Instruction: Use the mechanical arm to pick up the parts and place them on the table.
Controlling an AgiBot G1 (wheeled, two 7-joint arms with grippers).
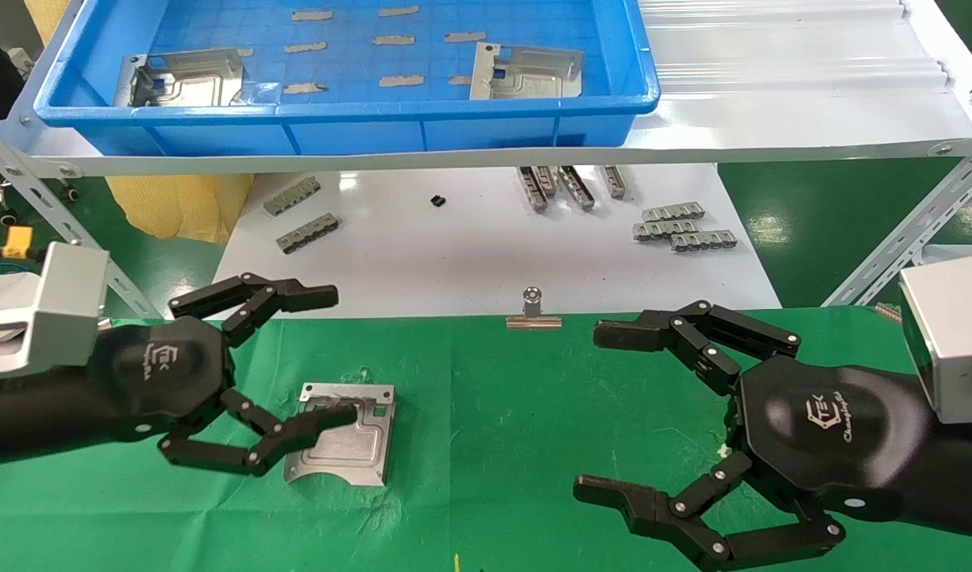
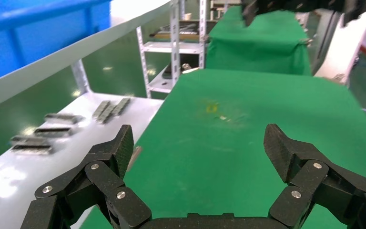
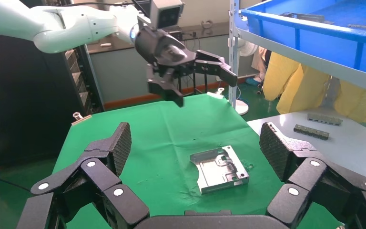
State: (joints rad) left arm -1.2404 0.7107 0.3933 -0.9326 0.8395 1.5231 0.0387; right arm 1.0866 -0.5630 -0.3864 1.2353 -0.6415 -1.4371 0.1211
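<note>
One silvery part (image 1: 359, 445) lies flat on the green table (image 1: 494, 397), left of centre; it also shows in the right wrist view (image 3: 219, 169). Two more parts (image 1: 184, 78) (image 1: 526, 73) rest in the blue bin (image 1: 343, 119) on the shelf. My left gripper (image 1: 335, 357) hovers open over the table with nothing held, its lower finger crossing the near part in the head view. The right wrist view shows this left gripper (image 3: 205, 88) raised well above the cloth. My right gripper (image 1: 595, 411) stands open and empty at the right, facing the part. Only bare cloth lies between the left gripper's (image 2: 200, 145) fingers.
A white board (image 1: 470, 246) behind the table carries several grey ridged bars (image 1: 684, 225) (image 1: 299, 214). A silver binder clip (image 1: 534, 314) grips the cloth's far edge. The white shelf (image 1: 772, 119) overhangs the board, with slanted metal legs (image 1: 907, 238) at both sides.
</note>
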